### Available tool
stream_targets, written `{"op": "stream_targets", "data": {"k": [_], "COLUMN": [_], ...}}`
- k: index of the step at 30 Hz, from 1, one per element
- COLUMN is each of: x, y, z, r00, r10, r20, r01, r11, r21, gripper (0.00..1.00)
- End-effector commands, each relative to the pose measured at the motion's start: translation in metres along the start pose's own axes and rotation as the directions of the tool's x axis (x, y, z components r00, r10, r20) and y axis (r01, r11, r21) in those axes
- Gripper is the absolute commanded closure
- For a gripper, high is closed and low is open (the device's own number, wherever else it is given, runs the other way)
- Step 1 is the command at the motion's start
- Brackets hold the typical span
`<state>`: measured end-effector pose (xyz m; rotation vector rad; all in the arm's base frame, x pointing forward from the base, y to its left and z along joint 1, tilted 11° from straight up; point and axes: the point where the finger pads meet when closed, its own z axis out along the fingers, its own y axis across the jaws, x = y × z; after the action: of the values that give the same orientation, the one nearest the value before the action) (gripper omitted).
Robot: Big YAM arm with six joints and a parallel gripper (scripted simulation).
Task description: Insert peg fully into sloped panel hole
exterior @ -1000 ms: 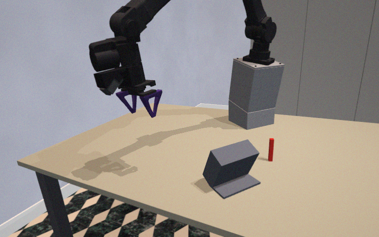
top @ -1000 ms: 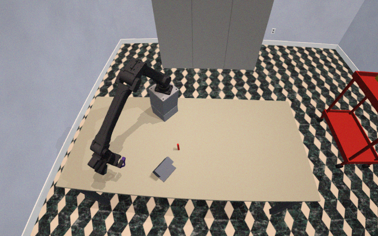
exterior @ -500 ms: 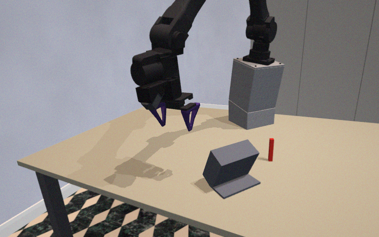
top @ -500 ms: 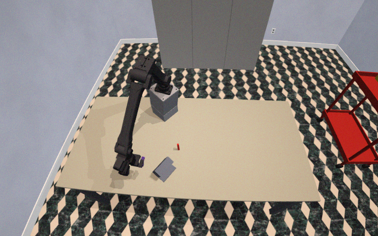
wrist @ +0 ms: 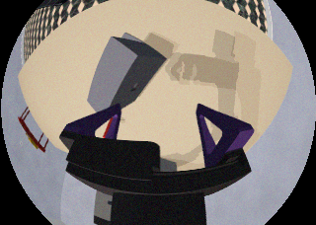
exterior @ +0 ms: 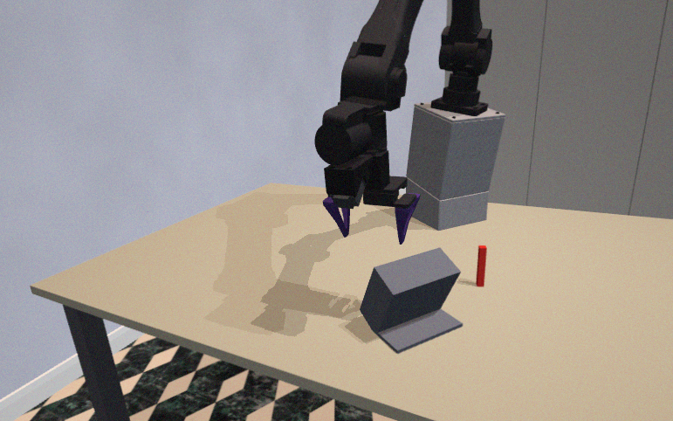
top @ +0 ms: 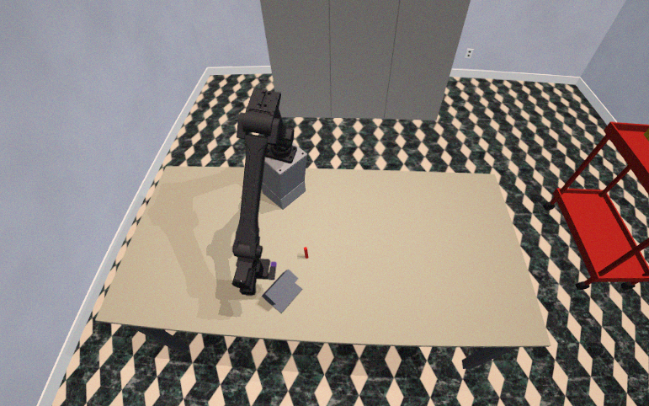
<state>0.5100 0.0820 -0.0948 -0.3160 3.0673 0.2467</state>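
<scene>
1. Peg [exterior: 481,265]: red, upright on the table [exterior: 563,334], just beside the panel [exterior: 412,290] on its far side, apart from it. Seen from above [top: 305,252] as a small red mark near mid-table, behind and slightly right of the grey block.
2. Panel: grey wedge with a sloped face and a flat foot plate toward the front edge; in the top view [top: 282,291] near the front left part of the table. Hole barely readable as a faint dark dot on the face in the wrist view [wrist: 121,77]; elsewhere cannot tell.
3. Gripper [exterior: 371,222]: wide apart, nothing between the purple fingers [exterior: 339,217]; tips pointing down, hanging above the table behind and to the left of the panel, touching neither panel nor peg.
4. In the wrist view, gripper [wrist: 160,126] framing bare table, with the panel just ahead of one finger; a sliver of red at that finger's inner edge, too small to identify.
5. Arm [top: 248,201]: black, stretched from the grey pedestal [exterior: 454,172] at the back of the table forward toward the panel; shadow cast to the left on the table.
6. Off the table to the right: red cart [top: 619,151] on the checkered floor [top: 417,146].
</scene>
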Motion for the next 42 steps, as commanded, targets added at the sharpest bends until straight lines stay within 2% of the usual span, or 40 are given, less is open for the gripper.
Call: {"op": "stream_targets", "data": {"k": [1,4,8,19,21,33,38,39,42], "x": [-0.005,-0.001,0.016,0.077,0.077,0.152,0.158,0.149,0.147], "y": [0.028,0.035,0.060,0.116,0.116,0.157,0.159,0.158,0.158], "z": [-0.015,-0.013,-0.006,0.016,0.016,0.032,0.032,0.030,0.035], "r00": [0.997,0.997,0.994,0.975,0.975,0.938,0.934,0.936,0.936], "r10": [-0.035,-0.046,-0.086,-0.210,-0.210,-0.339,-0.349,-0.341,-0.341], "r20": [0.063,0.064,0.071,0.074,0.074,0.075,0.074,0.088,0.082], "r01": [0.035,0.045,0.086,0.209,0.209,0.338,0.348,0.339,0.340], "r11": [0.999,0.999,0.996,0.978,0.978,0.941,0.937,0.940,0.940], "r21": [0.007,0.007,0.010,0.021,0.021,0.031,0.031,0.032,0.031], "gripper": [0.00,0.00,0.00,0.00,0.00,0.00,0.00,0.00,0.00]}}
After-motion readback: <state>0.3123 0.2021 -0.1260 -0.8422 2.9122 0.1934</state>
